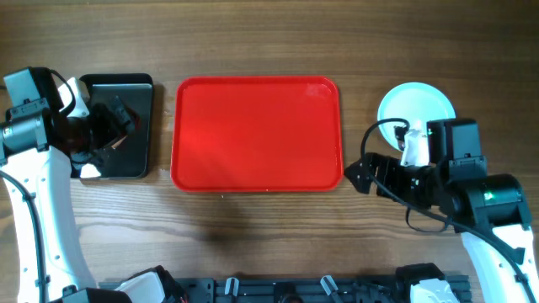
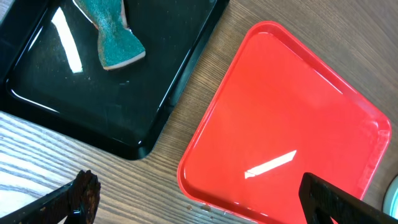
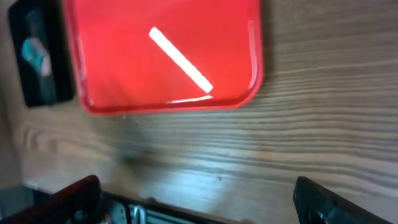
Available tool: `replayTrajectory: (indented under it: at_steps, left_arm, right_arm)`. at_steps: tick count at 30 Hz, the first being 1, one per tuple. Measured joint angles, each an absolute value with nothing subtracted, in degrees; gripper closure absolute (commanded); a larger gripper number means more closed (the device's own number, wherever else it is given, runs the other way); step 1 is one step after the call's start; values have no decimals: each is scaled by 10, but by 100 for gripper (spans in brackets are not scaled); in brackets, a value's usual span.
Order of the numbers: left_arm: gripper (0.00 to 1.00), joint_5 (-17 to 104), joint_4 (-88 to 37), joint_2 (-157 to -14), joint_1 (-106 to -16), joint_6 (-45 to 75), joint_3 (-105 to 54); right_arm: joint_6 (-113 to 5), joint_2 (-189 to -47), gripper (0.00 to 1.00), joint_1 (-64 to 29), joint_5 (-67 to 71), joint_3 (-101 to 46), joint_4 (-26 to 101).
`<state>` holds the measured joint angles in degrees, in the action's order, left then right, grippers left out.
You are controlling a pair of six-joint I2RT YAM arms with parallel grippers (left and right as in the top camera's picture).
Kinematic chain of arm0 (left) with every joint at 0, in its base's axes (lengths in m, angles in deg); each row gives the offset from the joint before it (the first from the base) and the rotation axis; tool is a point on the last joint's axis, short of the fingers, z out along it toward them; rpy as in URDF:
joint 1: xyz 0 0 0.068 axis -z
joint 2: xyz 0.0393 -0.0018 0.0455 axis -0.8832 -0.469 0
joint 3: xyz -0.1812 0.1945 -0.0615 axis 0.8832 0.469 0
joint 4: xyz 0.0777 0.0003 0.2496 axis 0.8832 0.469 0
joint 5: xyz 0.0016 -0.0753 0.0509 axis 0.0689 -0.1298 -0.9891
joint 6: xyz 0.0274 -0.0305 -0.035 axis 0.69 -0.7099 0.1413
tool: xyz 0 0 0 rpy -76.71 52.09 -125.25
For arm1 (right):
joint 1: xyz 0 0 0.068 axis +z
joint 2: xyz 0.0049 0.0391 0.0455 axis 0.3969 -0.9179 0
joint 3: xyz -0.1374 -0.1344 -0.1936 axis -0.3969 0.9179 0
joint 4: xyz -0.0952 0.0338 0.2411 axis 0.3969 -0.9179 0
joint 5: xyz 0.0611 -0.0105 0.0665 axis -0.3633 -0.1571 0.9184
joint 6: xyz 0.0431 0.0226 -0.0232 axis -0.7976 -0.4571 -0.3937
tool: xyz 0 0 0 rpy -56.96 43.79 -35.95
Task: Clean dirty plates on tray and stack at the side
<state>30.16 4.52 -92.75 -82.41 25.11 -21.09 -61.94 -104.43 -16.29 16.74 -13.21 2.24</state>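
The red tray (image 1: 257, 135) lies in the middle of the table with nothing on it; it also shows in the left wrist view (image 2: 292, 124) and the right wrist view (image 3: 124, 56). Pale blue-white plates (image 1: 414, 103) sit on the table right of the tray, partly hidden by my right arm; I cannot tell how many are stacked. My left gripper (image 1: 114, 135) is open and empty over the black tray; its fingers spread wide (image 2: 198, 190). My right gripper (image 1: 358, 172) is open and empty by the red tray's front right corner, above bare wood (image 3: 196, 186).
A black tray (image 1: 139, 126) stands left of the red tray and holds a teal sponge (image 2: 118, 43), also seen in the right wrist view (image 3: 36, 53). Small crumbs (image 2: 205, 208) lie on the wood by the red tray's rim. A black rail (image 1: 286, 290) runs along the front edge.
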Motion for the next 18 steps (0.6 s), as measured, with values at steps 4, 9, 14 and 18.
replayTrajectory:
  at_steps: [4,9,14,18]
  left_arm:
    - [0,302,45,-927,-824,251,-211]
    - [0,303,46,-927,-824,251,-211]
    - [0,306,45,-928,-824,251,-211]
    - [0,306,45,-927,-824,251,-211]
  right_arm:
    - [-642,-1068,0,-163,117,-132,21]
    - [-565,-1012,0,-163,120,-36,221]
    - [-539,-698,0,-162,136,200,479]
    - [-540,-554,0,-162,118,322,621]
